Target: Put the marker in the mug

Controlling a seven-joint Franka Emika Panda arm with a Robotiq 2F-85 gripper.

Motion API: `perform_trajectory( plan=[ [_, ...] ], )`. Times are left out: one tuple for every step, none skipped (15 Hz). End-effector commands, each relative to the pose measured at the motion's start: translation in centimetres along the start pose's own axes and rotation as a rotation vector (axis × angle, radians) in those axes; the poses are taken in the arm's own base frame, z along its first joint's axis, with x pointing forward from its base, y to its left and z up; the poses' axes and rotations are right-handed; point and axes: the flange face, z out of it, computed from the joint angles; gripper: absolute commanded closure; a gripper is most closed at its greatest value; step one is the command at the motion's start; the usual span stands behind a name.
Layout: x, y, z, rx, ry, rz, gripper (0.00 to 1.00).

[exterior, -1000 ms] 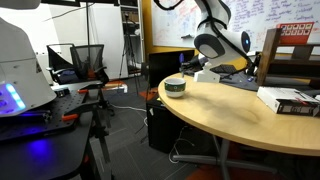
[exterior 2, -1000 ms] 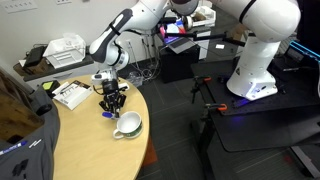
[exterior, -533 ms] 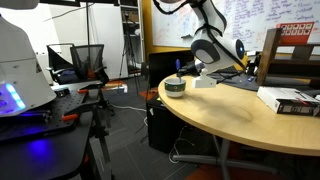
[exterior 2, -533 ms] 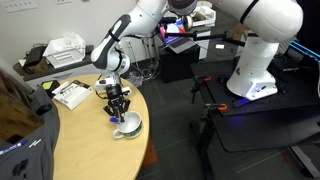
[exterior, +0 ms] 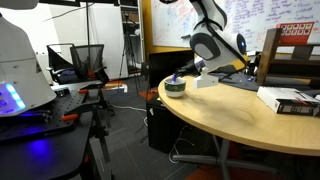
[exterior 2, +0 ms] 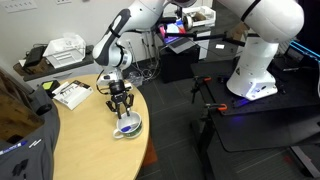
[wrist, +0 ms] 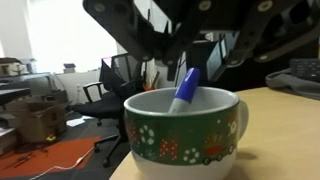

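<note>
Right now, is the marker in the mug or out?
In. The wrist view shows the marker leaning inside the mug, lower end below the rim, blue top sticking out.

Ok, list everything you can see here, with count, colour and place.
mug: one, dark green band, pale rim, near the table's edge.
marker: one, blue, leaning inside the mug.
table: one, tan, under the mug and box.
flat box: one, white, on the table, apart from the mug.
office chair: one, black, on the floor beyond the table.
gripper: one, dark, right above the mug; grip on the marker unclear.
arm: one, white, reaching down over the table.
</note>
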Motion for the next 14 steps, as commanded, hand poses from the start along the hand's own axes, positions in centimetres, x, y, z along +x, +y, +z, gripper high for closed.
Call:
perform_trajectory(
  plan=[
    [2.6,-2.2,-0.5,0.006,-0.015,-0.040,0.27],
    [3.4,-2.7,-0.4,-0.003,-0.027,-0.038,0.20],
    [4.2,-3.2,-0.4,-0.030,-0.058,-0.026,0.12],
    [4.9,-3.7,-0.5,-0.066,-0.101,-0.006,0.05],
    [5.7,-4.2,-0.5,-0.104,-0.138,0.010,0.00],
    [6.4,-4.9,-0.5,-0.127,-0.175,0.014,0.00],
    [7.1,-5.5,-0.3,-0.152,-0.212,0.027,0.00],
    [7.8,-6.2,-0.1,-0.177,-0.250,0.036,0.00],
    [8.6,-6.9,0.3,-0.194,-0.292,0.047,0.00],
    [9.1,-7.6,0.4,-0.204,-0.336,0.051,0.00],
    [9.6,-8.2,0.7,-0.215,-0.376,0.061,0.00],
    [10.1,-8.6,1.0,-0.228,-0.411,0.064,0.00],
    [10.5,-9.1,1.2,-0.247,-0.444,0.072,0.00],
    [10.7,-9.5,1.4,-0.262,-0.463,0.073,0.00]
  ],
)
